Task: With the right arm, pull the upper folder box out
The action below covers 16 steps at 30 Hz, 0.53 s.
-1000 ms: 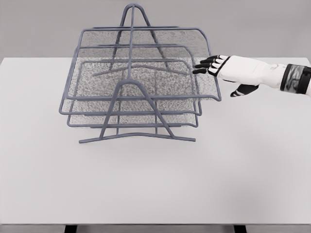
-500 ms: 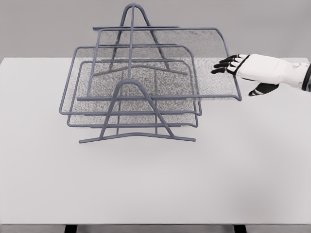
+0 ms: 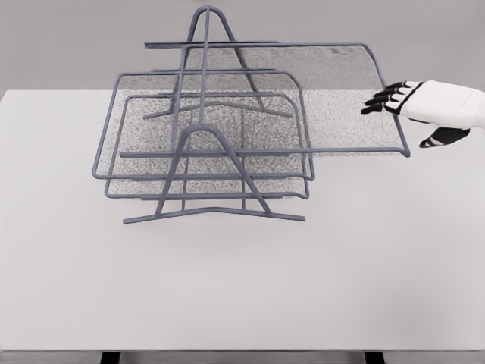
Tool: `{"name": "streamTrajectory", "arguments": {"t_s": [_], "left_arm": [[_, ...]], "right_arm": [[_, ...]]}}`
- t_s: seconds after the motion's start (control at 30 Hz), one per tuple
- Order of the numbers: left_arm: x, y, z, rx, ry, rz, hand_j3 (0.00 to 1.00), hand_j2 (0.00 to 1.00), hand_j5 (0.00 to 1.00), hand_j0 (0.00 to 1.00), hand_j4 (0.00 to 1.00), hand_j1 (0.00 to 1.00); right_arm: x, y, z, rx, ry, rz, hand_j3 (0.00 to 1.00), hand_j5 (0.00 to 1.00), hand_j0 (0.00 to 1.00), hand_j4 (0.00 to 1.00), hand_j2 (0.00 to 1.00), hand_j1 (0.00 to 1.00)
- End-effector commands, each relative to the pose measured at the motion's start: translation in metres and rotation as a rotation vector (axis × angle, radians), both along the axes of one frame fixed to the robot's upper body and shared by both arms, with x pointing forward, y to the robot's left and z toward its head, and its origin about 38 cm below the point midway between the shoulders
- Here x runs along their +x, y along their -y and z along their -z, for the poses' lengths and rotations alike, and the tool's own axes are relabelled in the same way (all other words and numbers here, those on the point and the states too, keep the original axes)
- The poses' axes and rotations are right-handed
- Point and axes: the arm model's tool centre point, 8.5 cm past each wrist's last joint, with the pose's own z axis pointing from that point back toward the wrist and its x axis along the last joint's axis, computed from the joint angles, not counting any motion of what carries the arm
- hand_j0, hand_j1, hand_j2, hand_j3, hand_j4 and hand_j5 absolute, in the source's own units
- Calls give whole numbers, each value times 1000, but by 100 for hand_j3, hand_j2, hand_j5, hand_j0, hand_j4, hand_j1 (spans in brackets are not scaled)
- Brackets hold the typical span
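While the rack stands on the white bench, the top tray is seen slid well out to the right, its right half overhanging the two lower trays and its left end lying within the frame. The right hand is placed at the tray's right rim, with dark fingers curled over the wire edge and the thumb held below it; the thumb is clear of the rim. Only the white hand at the right edge is shown.
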Motion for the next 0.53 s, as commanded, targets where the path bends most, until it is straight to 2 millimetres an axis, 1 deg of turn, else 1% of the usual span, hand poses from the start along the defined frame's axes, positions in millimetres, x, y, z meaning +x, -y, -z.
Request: {"name": "streamTrajectory", "arguments": {"t_s": [0.0, 0.07, 0.13, 0.2, 0.4, 0.5], "left_arm": [[0, 0, 0, 0, 0, -1, 100, 100, 100, 100, 100, 100], [0, 0, 0, 0, 0, -1, 100, 100, 100, 100, 100, 100], [0, 0, 0, 0, 0, -1, 100, 100, 100, 100, 100, 100], [0, 0, 0, 0, 0, -1, 100, 100, 100, 100, 100, 100], [0, 0, 0, 0, 0, -1, 100, 100, 100, 100, 100, 100], [0, 0, 0, 0, 0, -1, 100, 100, 100, 100, 100, 100]], "right_arm": [[-4, 10, -6, -10, 4, 17, 100, 100, 100, 100, 100, 100], [-4, 13, -11, -13, 14, 21, 100, 100, 100, 100, 100, 100], [-4, 21, -24, -2, 46, 43, 100, 100, 100, 100, 100, 100], [-6, 24, -28, 19, 43, 49, 100, 100, 100, 100, 100, 100], [-5, 20, -37, 61, 54, 41, 100, 100, 100, 100, 100, 100], [-5, 20, -37, 61, 54, 41, 100, 100, 100, 100, 100, 100]]}}
